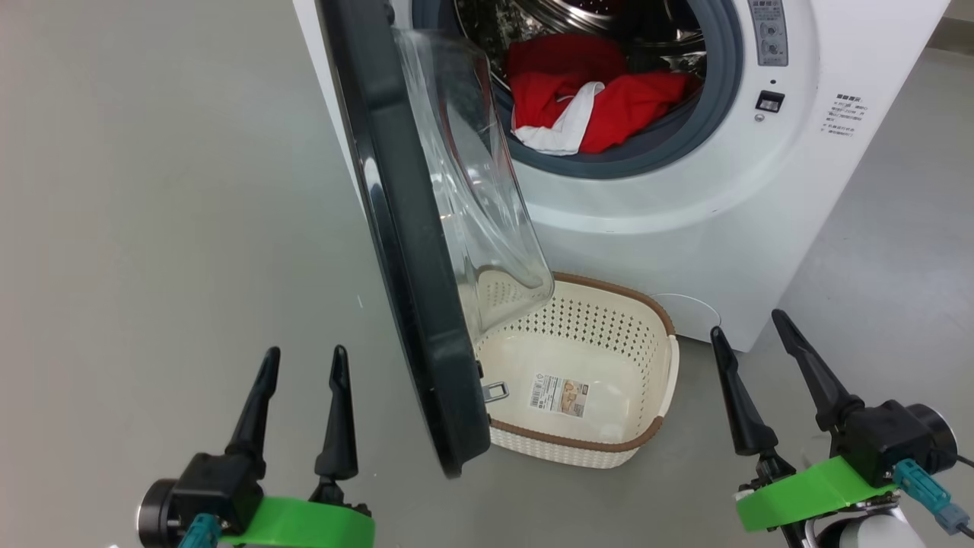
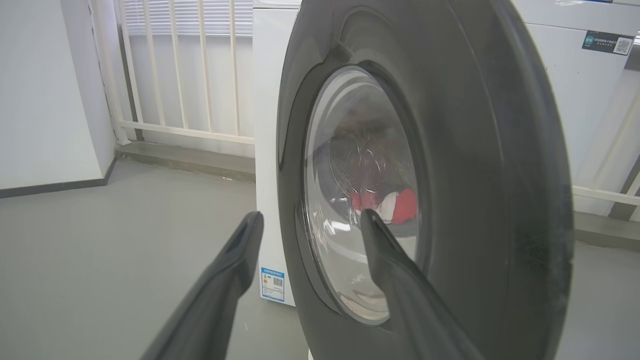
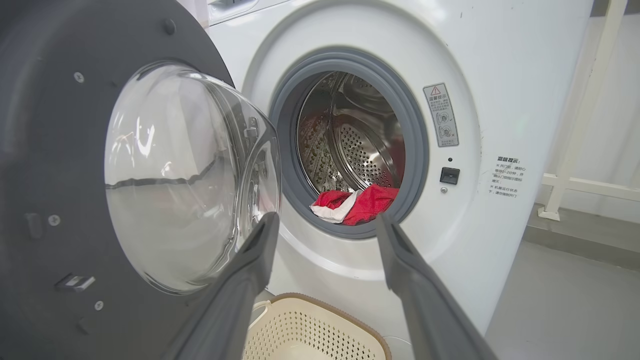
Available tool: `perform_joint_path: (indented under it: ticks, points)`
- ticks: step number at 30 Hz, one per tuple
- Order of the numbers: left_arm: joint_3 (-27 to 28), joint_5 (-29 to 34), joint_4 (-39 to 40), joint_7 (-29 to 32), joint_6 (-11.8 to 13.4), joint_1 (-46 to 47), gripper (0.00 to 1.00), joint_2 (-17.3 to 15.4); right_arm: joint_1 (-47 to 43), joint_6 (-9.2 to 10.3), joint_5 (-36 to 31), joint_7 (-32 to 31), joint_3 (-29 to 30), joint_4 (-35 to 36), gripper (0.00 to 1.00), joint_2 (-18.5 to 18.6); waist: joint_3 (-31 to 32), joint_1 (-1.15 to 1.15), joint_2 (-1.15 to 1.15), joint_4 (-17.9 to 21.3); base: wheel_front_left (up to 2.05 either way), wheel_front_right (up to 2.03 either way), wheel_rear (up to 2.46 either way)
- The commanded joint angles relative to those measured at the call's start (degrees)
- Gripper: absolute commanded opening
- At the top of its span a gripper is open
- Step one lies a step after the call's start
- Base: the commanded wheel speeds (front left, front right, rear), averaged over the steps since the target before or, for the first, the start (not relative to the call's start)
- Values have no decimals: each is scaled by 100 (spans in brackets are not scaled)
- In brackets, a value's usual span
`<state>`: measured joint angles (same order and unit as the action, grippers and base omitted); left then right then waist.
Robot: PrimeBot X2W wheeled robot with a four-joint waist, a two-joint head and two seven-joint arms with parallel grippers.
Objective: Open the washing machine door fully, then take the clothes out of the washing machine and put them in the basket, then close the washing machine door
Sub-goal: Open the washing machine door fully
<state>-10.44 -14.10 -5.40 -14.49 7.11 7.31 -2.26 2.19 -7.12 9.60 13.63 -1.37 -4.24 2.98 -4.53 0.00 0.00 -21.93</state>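
Observation:
The washing machine (image 1: 685, 190) (image 3: 500, 75) has its door (image 1: 411, 251) (image 2: 475, 175) (image 3: 60, 150) swung out about halfway, edge-on to me in the head view. Red and white clothes (image 1: 593, 106) (image 3: 355, 205) (image 2: 395, 206) lie at the drum's front lip. The cream basket (image 1: 586, 380) (image 3: 310, 330) sits on the floor below the opening, with nothing in it but a sticker, partly behind the door. My left gripper (image 1: 304, 365) (image 2: 310, 220) is open, low on the door's outer side, apart from it. My right gripper (image 1: 749, 331) (image 3: 327, 222) is open, right of the basket, pointing at the drum.
Grey floor (image 1: 152, 190) stretches wide to the left of the door and to the right of the machine. A white railing (image 2: 185, 75) and a wall (image 2: 45, 90) stand behind the machine. The white washing machine stands to the right behind the door.

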Motion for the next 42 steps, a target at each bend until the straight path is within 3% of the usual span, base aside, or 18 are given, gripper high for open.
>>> perform_joint_path:
  ticks: [1, 3, 4, 6, 20, 33, 42]
  points:
    - [208, 69, 161, -51, 48, 15, 100, -62, -29, -36, 41, 57, -161, 159, 100, -10, 19, 0, 0, 11, 0, 0, 0]
    - [220, 88, 157, -51, 41, 4, 100, -62, -28, -36, 79, 61, -161, 150, 100, -10, 41, 0, 0, 23, 0, 0, 0]
    - [225, 96, 154, -51, 35, -2, 84, -62, -27, -36, 95, 63, -161, 145, 100, -10, 55, 0, 0, 29, 0, 0, 0]
    - [235, 108, 151, -51, 21, -12, 0, -62, -29, -36, 123, 67, -165, 133, 100, -10, 75, 0, 0, 37, 0, 0, 0]
    - [169, 379, 1310, -51, -43, 407, 0, -62, 24, -36, 199, 80, -148, 62, 100, -10, 59, 0, 0, 58, 0, 0, 0]
    - [-570, 700, 2238, 259, -163, 800, 0, -64, 90, -36, 224, 83, -154, 61, 100, -10, -13, 0, 0, 191, 0, 0, 0]
    - [-1289, 658, 2273, 656, -264, 905, 0, -63, 148, -36, 237, 89, -152, 59, 100, -10, -84, 0, 0, 243, 0, 0, 0]
